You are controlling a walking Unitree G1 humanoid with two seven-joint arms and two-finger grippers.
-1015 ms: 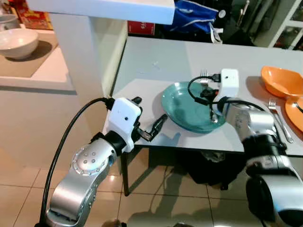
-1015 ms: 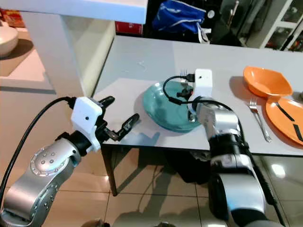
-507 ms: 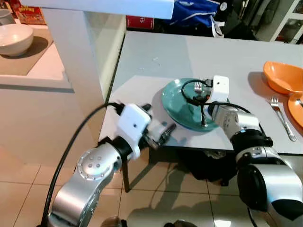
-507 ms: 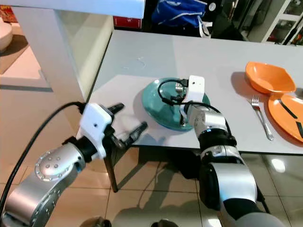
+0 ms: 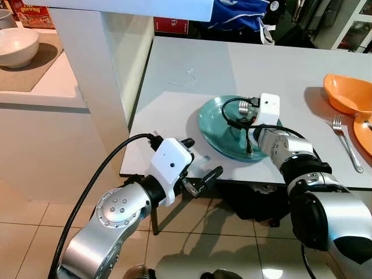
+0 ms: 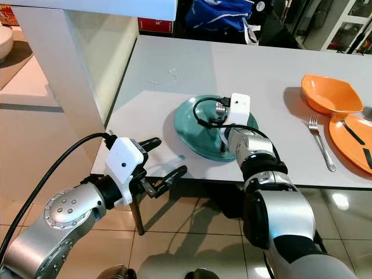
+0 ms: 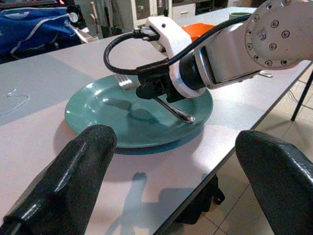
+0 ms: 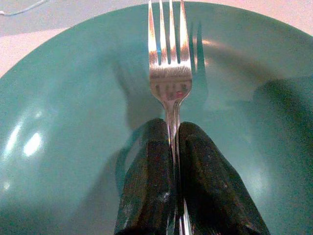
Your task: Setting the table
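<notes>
Two grippers are up: your right gripper (image 8: 173,147) pinches a fork (image 8: 169,63) by its handle over the teal plate (image 5: 218,125) at frame centre, so you're mid-placement. Next, lower the fork onto the plate and let go of it there. Your left gripper (image 5: 197,174), fingers wide and empty, hovers at the table's near edge. An orange bowl (image 5: 347,96) is cut off at right.

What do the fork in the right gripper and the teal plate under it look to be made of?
The fork looks like polished metal, likely stainless steel: silvery, with mirror-like reflections along the tines. The right gripper is shut on its handle. The plate has a smooth, glossy teal surface with soft highlights; that suits glazed ceramic or melamine, and the look alone does not settle which.
</notes>
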